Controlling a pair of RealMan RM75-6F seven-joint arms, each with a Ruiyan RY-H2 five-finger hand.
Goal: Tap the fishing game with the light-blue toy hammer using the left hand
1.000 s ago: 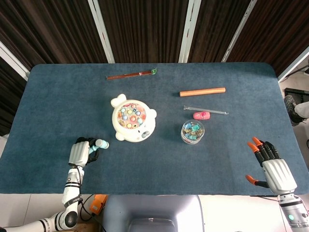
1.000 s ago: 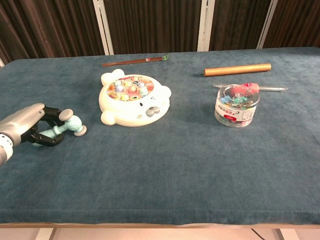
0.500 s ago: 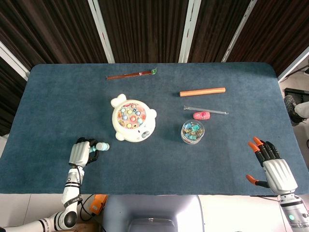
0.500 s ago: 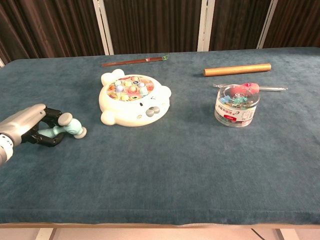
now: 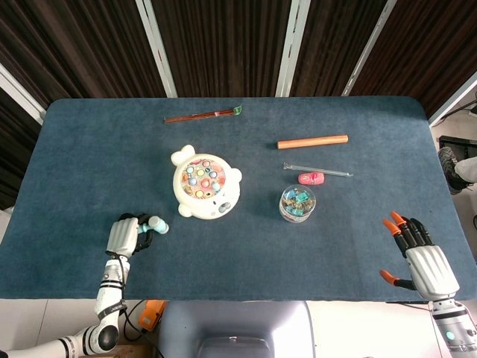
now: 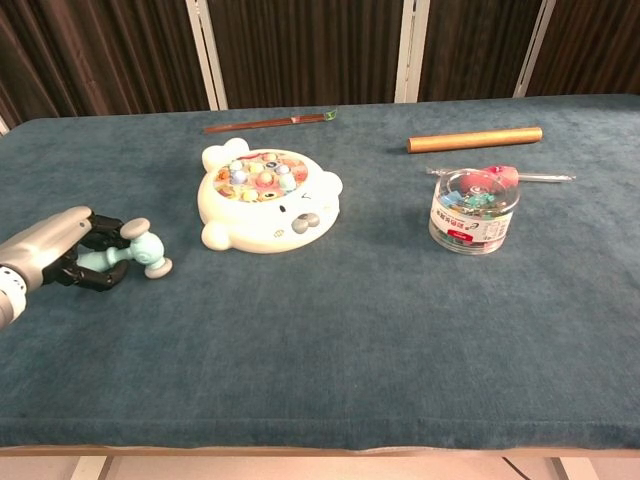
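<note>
The fishing game [image 5: 203, 185] [image 6: 264, 197], a cream bear-shaped toy with coloured fish on top, sits left of the table's middle. My left hand [image 5: 124, 236] [image 6: 55, 256] is near the front left edge and grips the handle of the light-blue toy hammer [image 5: 153, 224] [image 6: 131, 253]. The hammer's head points toward the game and stays a short way from it, low over the cloth. My right hand [image 5: 421, 256] hovers at the front right corner with fingers apart and nothing in it; only the head view shows it.
A clear tub of clips [image 5: 297, 203] [image 6: 474, 209] stands right of the game. Behind it lie a pink toy with a thin rod [image 5: 315, 176], an orange-brown stick [image 5: 312, 140] [image 6: 474, 139], and, at the back, a dark red stick [image 5: 203, 115] [image 6: 268, 123]. The blue cloth [image 5: 253, 246] covers the table.
The hammer head dipped slightly and came back up in my left hand; the hand stayed in place. The right hand has not moved.
</note>
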